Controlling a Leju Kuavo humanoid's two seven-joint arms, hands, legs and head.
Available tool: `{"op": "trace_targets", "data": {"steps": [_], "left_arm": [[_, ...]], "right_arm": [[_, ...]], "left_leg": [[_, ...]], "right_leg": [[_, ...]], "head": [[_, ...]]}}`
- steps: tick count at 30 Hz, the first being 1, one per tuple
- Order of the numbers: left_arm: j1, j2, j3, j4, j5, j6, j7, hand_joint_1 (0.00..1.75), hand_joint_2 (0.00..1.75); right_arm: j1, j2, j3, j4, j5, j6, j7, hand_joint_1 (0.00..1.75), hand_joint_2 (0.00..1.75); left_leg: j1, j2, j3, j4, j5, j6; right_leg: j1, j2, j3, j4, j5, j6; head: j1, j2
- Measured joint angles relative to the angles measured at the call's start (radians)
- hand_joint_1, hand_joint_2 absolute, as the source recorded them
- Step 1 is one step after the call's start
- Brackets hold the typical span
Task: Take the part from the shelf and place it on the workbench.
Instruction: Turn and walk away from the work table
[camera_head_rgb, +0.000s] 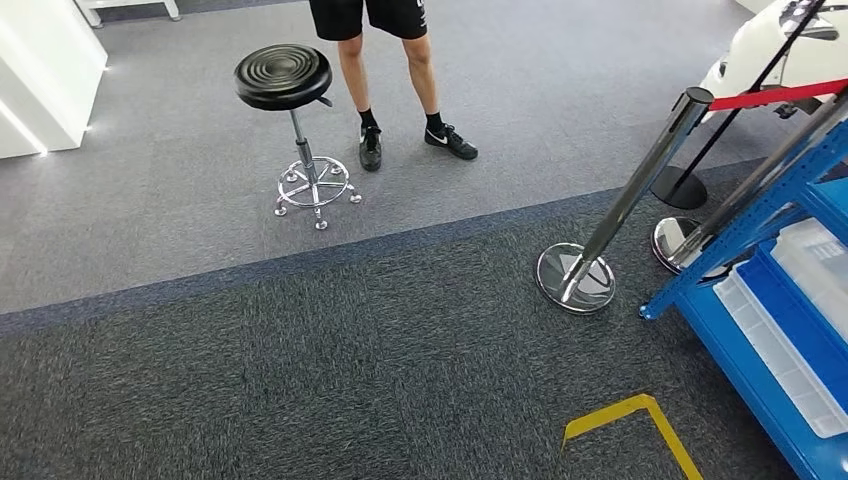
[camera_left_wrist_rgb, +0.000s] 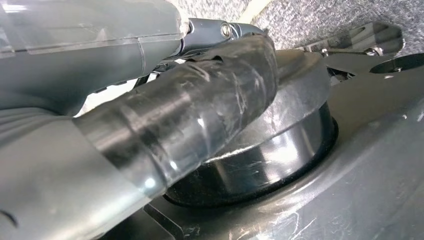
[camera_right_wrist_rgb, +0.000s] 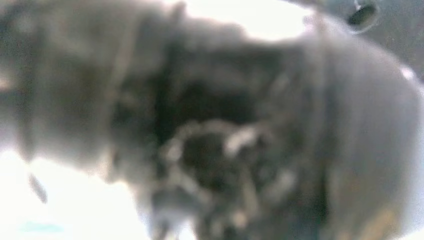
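Our left hand (camera_left_wrist_rgb: 150, 135) sits close to its wrist camera: a thick grey thumb wrapped in scuffed dark tape lies across a round grey metal part (camera_left_wrist_rgb: 295, 100) with a dark cylindrical body, pressed against it. The rest of the fingers are hidden, so we cannot tell whether this hand grasps the part or only rests on it. Our right hand (camera_right_wrist_rgb: 210, 150) is a grey, out-of-focus mass in its wrist view; we cannot tell whether it is clenched, released or holding anything.

From the head view we look down on dark grey carpet. At the right edge stands the blue shelf (camera_head_rgb: 790, 400), holding translucent plastic bins (camera_head_rgb: 815, 265). Just beside its front leg are two chrome stanchion posts (camera_head_rgb: 640, 185) on round mirrored bases, with a red belt (camera_head_rgb: 775, 96) running from the nearer post. A strip of yellow floor tape (camera_head_rgb: 640, 415) forms a corner near the shelf. Well apart, on the lighter carpet, a black round stool (camera_head_rgb: 284, 76) stands on a chrome wheeled base, and a person's legs (camera_head_rgb: 395, 75) in black shorts and black shoes stand just beside it.
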Motion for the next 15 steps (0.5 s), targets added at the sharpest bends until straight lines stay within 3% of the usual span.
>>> {"op": "trace_targets", "data": {"steps": [1, 2, 3, 6, 8, 10, 12, 15], "left_arm": [[0.001, 0.001, -0.001, 0.0, -0.001, 0.0, 0.0, 0.0, 0.0], [0.001, 0.001, -0.002, 0.0, -0.001, 0.0, 0.001, 0.0, 0.0], [0.001, 0.002, -0.002, 0.0, -0.002, 0.0, 0.002, 0.0, 0.0], [0.003, 0.002, -0.003, 0.0, -0.003, 0.0, 0.004, 0.0, 0.0], [0.005, 0.003, -0.003, 0.0, -0.004, 0.0, 0.004, 0.0, 0.0], [0.006, 0.005, -0.003, 0.0, -0.005, 0.0, 0.004, 0.0, 0.0], [0.006, 0.006, -0.003, 0.0, -0.007, 0.0, 0.003, 0.0, 0.0], [-0.002, 0.007, -0.014, 0.0, -0.02, 0.001, -0.002, 0.0, 0.0]], "right_arm": [[0.0, 0.0, -0.002, 0.0, 0.0, 0.0, 0.0, 0.0, 0.0], [0.001, -0.001, -0.004, 0.0, 0.0, 0.0, 0.0, 0.0, 0.0], [0.001, -0.001, -0.006, 0.0, 0.0, 0.0, 0.0, 0.0, 0.0], [0.001, -0.004, -0.01, 0.0, 0.0, 0.0, 0.0, 0.0, 0.0], [0.0, -0.005, -0.013, 0.0, 0.0, 0.0, 0.0, 0.0, 0.0], [0.0, -0.006, -0.015, 0.0, 0.0, 0.0, 0.0, 0.0, 0.0], [0.0, -0.006, -0.016, 0.0, -0.002, 0.001, 0.0, 0.0, 0.0], [-0.002, -0.006, -0.02, -0.001, -0.017, 0.009, 0.002, 0.0, 0.0]], "left_leg": [[-0.002, 0.012, 0.0, 0.0, -0.001, 0.001], [-0.004, 0.023, 0.0, 0.0, -0.003, 0.002], [-0.006, 0.033, 0.002, 0.0, -0.004, 0.002], [-0.009, 0.056, 0.012, 0.0, -0.01, -0.003], [-0.011, 0.069, 0.017, -0.003, -0.013, -0.011], [-0.013, 0.083, 0.023, -0.01, -0.014, -0.021], [-0.013, 0.062, 0.021, 0.009, -0.032, -0.032], [-0.009, 0.003, -0.051, 0.164, -0.116, -0.044]], "right_leg": [[-0.001, -0.003, -0.024, 0.05, -0.015, 0.001], [-0.002, -0.005, -0.032, 0.066, -0.011, 0.001], [-0.001, -0.007, -0.019, 0.041, 0.011, -0.001], [0.01, -0.049, 0.087, -0.161, 0.099, -0.022], [0.02, -0.068, 0.114, -0.222, 0.112, -0.037], [0.019, -0.051, 0.116, -0.231, 0.117, -0.048], [0.01, -0.032, 0.128, -0.253, 0.129, -0.058], [0.006, -0.008, 0.135, -0.264, 0.137, -0.067]], "head": [[0.0, 0.0], [0.0, 0.0], [0.0, 0.0], [0.0, 0.0], [0.0, 0.0], [0.0, 0.0], [-0.001, 0.0], [-0.001, 0.0]]}}
